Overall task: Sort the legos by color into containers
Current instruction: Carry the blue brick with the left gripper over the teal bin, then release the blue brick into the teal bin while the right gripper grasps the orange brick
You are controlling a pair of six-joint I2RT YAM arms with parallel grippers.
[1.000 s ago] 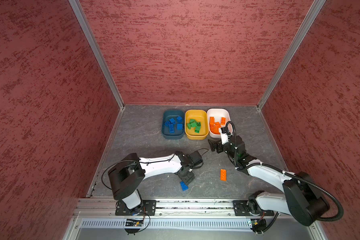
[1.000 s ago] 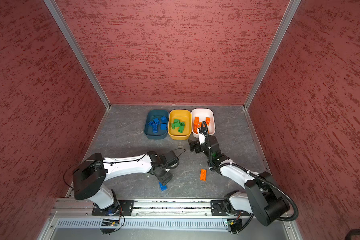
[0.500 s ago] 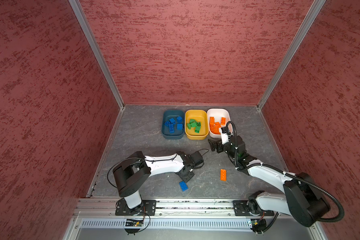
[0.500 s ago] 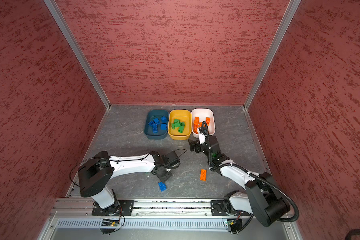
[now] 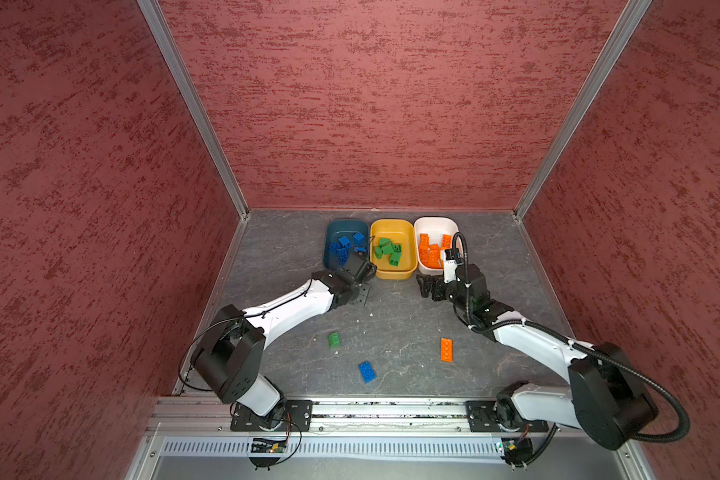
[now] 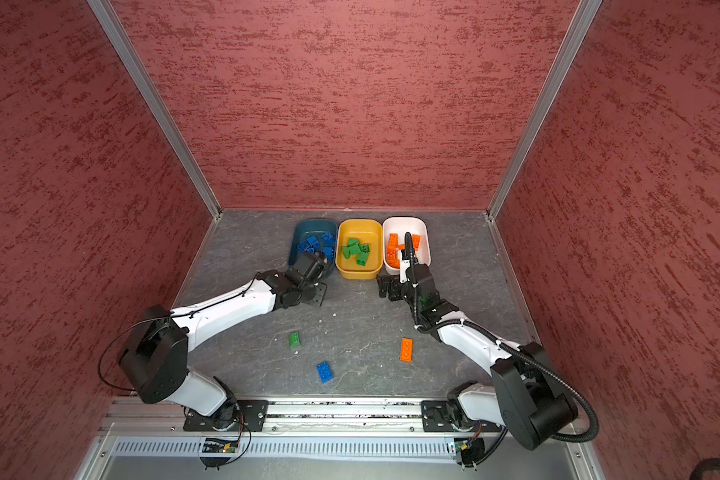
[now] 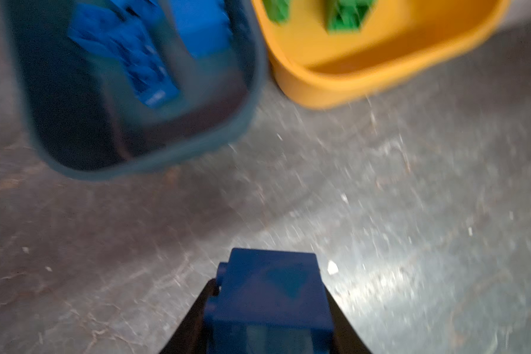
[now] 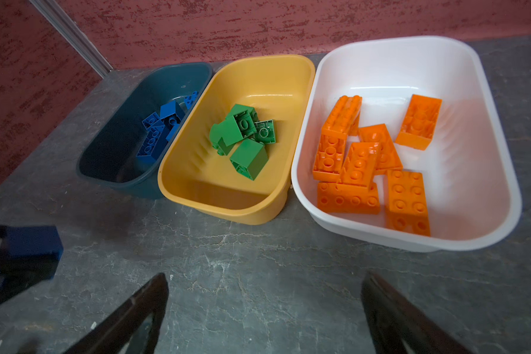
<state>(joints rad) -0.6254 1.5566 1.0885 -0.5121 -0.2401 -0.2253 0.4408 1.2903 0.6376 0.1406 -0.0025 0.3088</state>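
Left pincer closed narrowly on blue brick, just short of teal tub; tub ahead, yellow tub just beside. Right pincer wide open, empty, farther off.

Teal tub, yellow tub, white tub sit rim to rim, so no squeezing between, over the top only. Left end effector (clamping a blue brick) and right end effector hang just in front, bare table between them. Loose green brick, loose blue brick, orange brick lie well apart.
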